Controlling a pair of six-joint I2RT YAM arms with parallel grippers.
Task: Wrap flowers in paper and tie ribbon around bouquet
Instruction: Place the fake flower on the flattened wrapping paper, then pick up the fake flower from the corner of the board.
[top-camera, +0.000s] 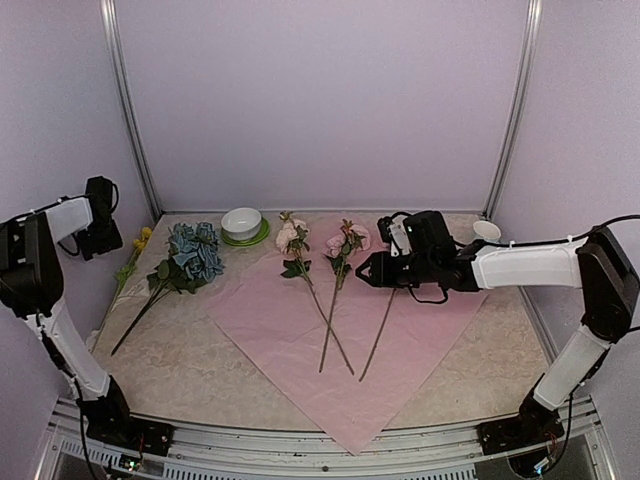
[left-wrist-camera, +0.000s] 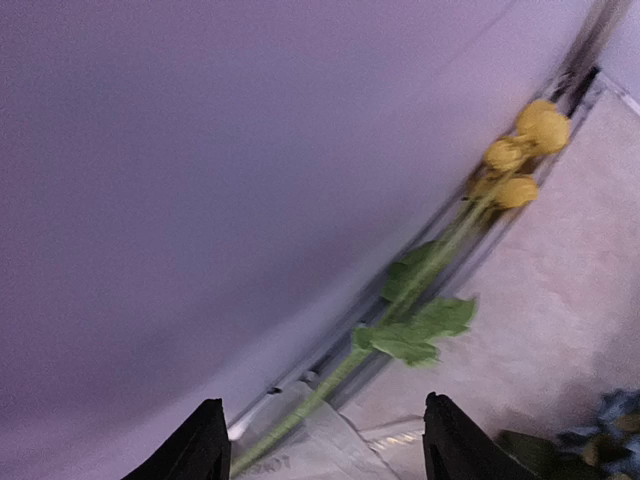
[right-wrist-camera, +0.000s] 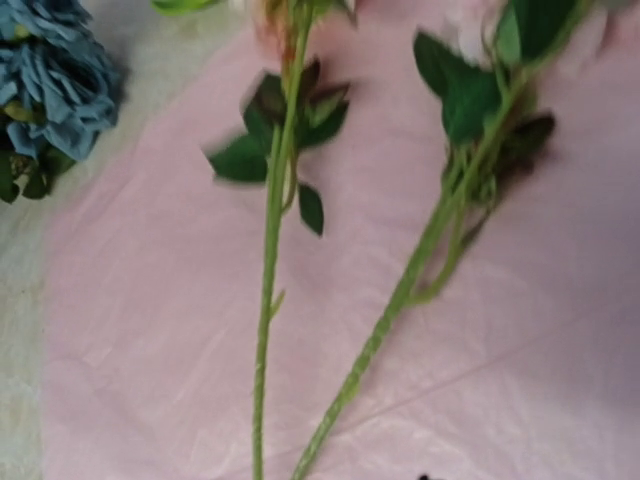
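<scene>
- Currently left end effector (left-wrist-camera: 322, 425) gapes wide, empty.
- Just ahead of it: yellow flowers (left-wrist-camera: 520, 150), off paper (top-camera: 300, 350), along left wall (left-wrist-camera: 200, 200), long axis near-to-far; left arm nearer.
- Over paper: right end effector (top-camera: 368, 268), can't tell its gap.

**Clerk:** First entry, the paper (top-camera: 300, 330)?

**Keeper:** Pale pink-lilac, plain all over.

**Clerk:** The flowers?

**Keeper:** Hydrangea head (top-camera: 195, 252), at ten o'clock from the sheet: dusty blue petals, its leaves (top-camera: 163, 272) dark green. Yellow blooms (left-wrist-camera: 530, 140), at nine o'clock from the hydrangea: golden yellow on a bright green stem. Pink blossoms (top-camera: 291, 235), at twelve o'clock on the sheet: pale pink shading to cream, with light green stems (right-wrist-camera: 268, 300) and dark green leaves.

**Clerk:** Crockery?

**Keeper:** Bowl (top-camera: 241, 221) is white, and the plate (top-camera: 262, 238) under it lime green.

**Clerk:** Tabletop (top-camera: 180, 370)?

**Keeper:** Beige, mottled with cream.

**Clerk:** Walls (top-camera: 320, 100)?

**Keeper:** Plain lilac.
</scene>
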